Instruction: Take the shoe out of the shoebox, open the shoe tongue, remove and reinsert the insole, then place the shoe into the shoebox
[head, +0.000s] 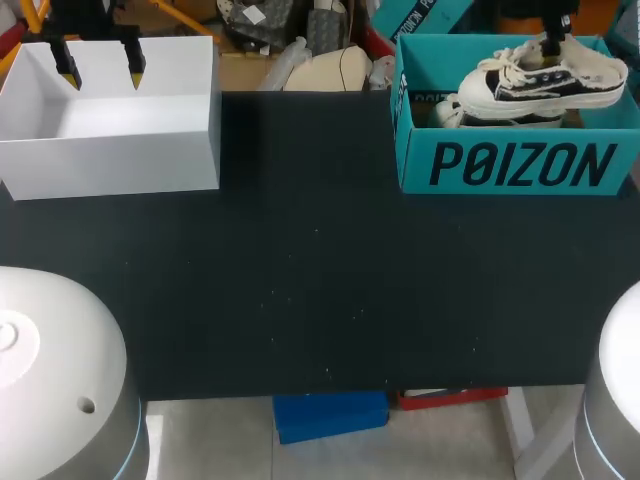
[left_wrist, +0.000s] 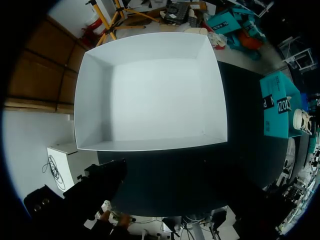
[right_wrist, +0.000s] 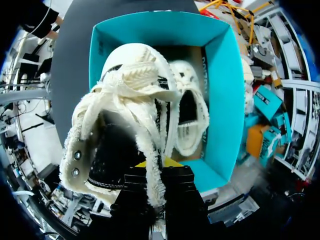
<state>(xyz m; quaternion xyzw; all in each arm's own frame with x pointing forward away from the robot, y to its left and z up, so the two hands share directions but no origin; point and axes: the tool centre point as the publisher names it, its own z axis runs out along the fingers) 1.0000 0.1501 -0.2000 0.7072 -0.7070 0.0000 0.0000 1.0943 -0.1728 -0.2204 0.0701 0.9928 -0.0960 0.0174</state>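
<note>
The right gripper (right_wrist: 152, 165) is clamped on the shoe (right_wrist: 125, 100), cream canvas with black sides, frayed edges and loose laces, raised over the teal shoebox (head: 520, 165), where a second shoe (right_wrist: 190, 115) lies. The left gripper (head: 100, 68) hangs with fingers apart over a white box (head: 110, 150).

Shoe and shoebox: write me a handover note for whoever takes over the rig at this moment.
Right gripper: shut on the shoe at its opening, holding it up over the teal shoebox.
Left gripper: open, holding nothing, above the white box at the table's far left.
A second shoe lies inside the shoebox.
Done: shoe gripped and raised to the rim of the shoebox.
Left: bring it out to the table, open the tongue, pull the insole out and refit it, return the shoe to the shoebox.
</note>
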